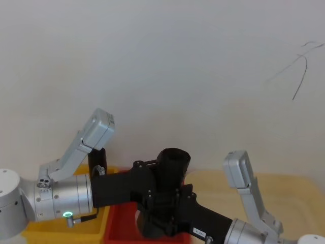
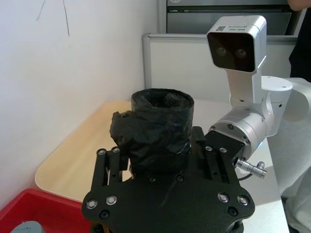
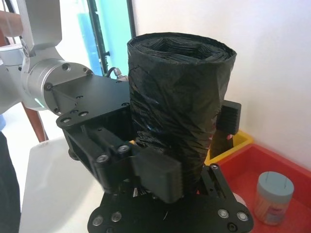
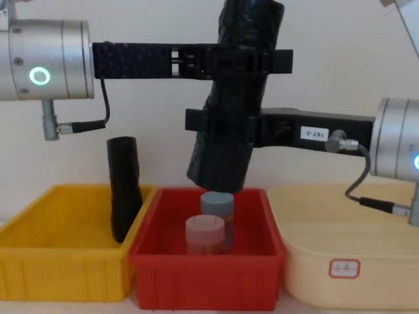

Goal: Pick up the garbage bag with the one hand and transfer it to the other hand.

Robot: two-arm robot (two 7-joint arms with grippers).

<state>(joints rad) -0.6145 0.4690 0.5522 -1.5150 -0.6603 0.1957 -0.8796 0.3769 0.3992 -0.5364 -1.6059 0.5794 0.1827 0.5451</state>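
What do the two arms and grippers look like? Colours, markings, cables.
The left gripper is long, black and two-fingered, built of bolted plates. It sits on a silver cylindrical wrist with a glowing green ring and a thin black cable. The right gripper has the same black build plus a small white label, and its silver wrist has a blue ring. Each wrist carries a grey camera housing.

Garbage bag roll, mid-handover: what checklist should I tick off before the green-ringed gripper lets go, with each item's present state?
1. Right gripper closed around the garbage bag, lower half: ok.
2. Left gripper clamped on its upper part: ok.
3. Grips separated, left above right: ok.
4. Bag upright: not ok, it leans.
5. Firmness of the right grip: cannot tell.
6. Landing zone if it slips: not ok, the red bin with jars sits directly below.
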